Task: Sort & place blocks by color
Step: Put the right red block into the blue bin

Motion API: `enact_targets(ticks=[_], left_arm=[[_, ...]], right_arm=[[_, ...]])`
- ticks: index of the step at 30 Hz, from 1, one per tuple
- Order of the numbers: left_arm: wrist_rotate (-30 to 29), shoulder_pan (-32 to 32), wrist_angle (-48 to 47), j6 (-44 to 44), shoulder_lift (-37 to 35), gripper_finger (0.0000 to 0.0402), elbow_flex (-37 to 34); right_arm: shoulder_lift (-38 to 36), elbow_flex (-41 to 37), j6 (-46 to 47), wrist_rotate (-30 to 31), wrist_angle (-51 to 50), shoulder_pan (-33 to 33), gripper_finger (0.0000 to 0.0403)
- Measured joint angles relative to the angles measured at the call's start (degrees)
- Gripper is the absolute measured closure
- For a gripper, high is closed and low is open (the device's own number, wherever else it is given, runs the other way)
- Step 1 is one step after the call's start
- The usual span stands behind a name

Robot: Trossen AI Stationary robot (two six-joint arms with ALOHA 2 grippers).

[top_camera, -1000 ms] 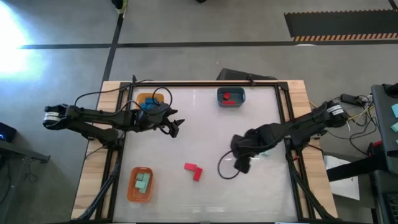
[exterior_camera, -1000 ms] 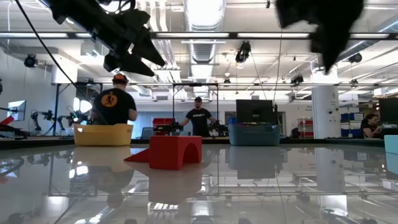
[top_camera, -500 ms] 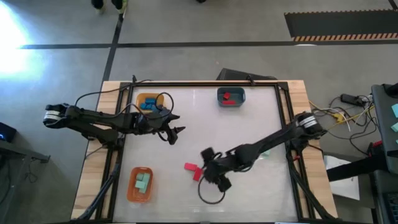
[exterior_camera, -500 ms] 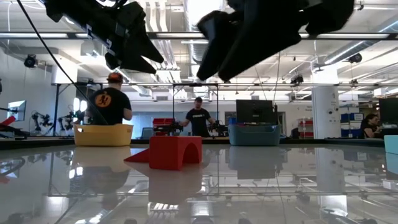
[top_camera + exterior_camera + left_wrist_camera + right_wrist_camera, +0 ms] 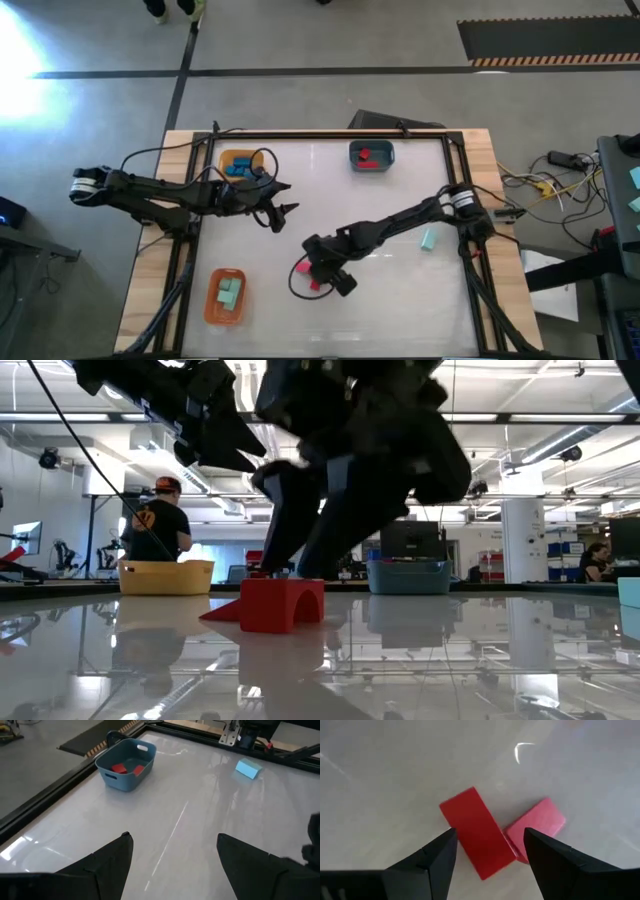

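Right end effector [image 5: 490,850]: we log it moved across the tabletop [image 5: 400,190], now over two red blocks [image 5: 479,840], fingers spread, empty. Left end effector [image 5: 172,852]: unchanged, open, empty.

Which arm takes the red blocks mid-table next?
Right. The right gripper hangs open directly over the two red blocks. The left gripper waits near the yellow tray, away from them.

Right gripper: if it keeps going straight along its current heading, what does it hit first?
Most likely the longer red block. The right gripper points down at it with open fingers either side. The second red block lies just beside the first. The remaining gap is hard to judge.
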Motion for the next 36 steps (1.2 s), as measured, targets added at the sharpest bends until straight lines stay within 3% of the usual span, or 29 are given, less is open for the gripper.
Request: enact_targets(ticks=[7,15,21,32,36], left_arm=[[-0.21,0.0,-0.04,0.09,0.03,0.013,0.0],[-0.22,0.0,-0.39,-0.21,0.03,0.013,0.0],[-0.22,-0.05,-0.59,-1.44,0.03,0.013,0.0],[-0.24,-0.11,-0.53,-2.89,0.17,0.013,0.0],[-0.24,-0.11,-0.5,-3.39,0.67,0.013,-0.22]], right_arm=[[3.33,0.28,-2.92,-1.11,2.44,0.03,0.0189],[3.25,0.11,-3.09,-1.78,1.93,0.0,0.0287],[3.89,0.15,-0.24,-2.68,0.95,-0.06,0.0288],[-8.63,-0.39,3.24,-1.27,-14.5,-1.73,0.0288],[-14.47,-1.74,3.9,3.58,-21.88,-4.34,0.0288]])
